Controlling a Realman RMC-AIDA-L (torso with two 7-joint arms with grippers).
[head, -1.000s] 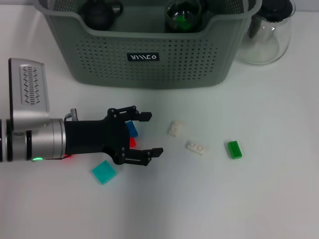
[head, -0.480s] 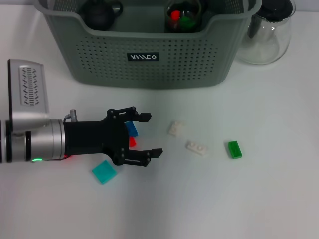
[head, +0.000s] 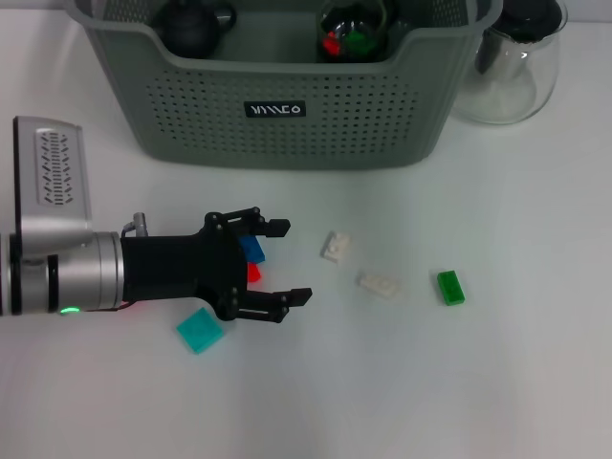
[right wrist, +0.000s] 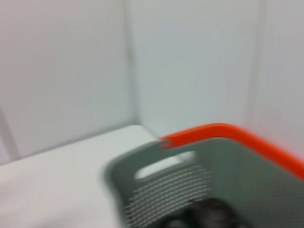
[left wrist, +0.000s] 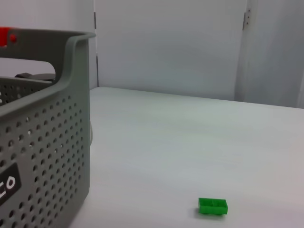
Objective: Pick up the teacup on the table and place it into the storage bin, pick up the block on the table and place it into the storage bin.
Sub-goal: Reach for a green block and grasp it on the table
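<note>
Hovering low over the table (head: 497,382) from the robot's left, left gripper (head: 287,262) with jaws spread wide and nothing between them. Just under and behind the fingers, a blue block (head: 252,248) and a red block (head: 253,273), partly hidden by the gripper body; near the wrist, closest to the robot, a teal block (head: 199,331) lying flat. Ahead of the open fingers, apart from them, two white blocks (head: 335,247) and (head: 380,284), then a green block (head: 449,287) farther to the right, also seen alone on the table from the left wrist.

Farther back, the bin (head: 287,124), upright, with a dark round item (head: 191,27) and a glass item (head: 352,31) showing red and green inside; probably the teacup among them, though cannot tell which. Beside the bin on the right, outside it, a clear glass pot (head: 512,67).

Judged from this layout: no teacup left on the table, so the cup step looks done; the block step begun, with a red and a green block already in the bin and none gripped. Remaining: closing on one block, lifting it over the bin's rim, letting go inside.

Right gripper not visible; its wrist view looks at the bin's rim and handle cut-out (right wrist: 164,168) from close by, so cannot tell whether open or closed.
</note>
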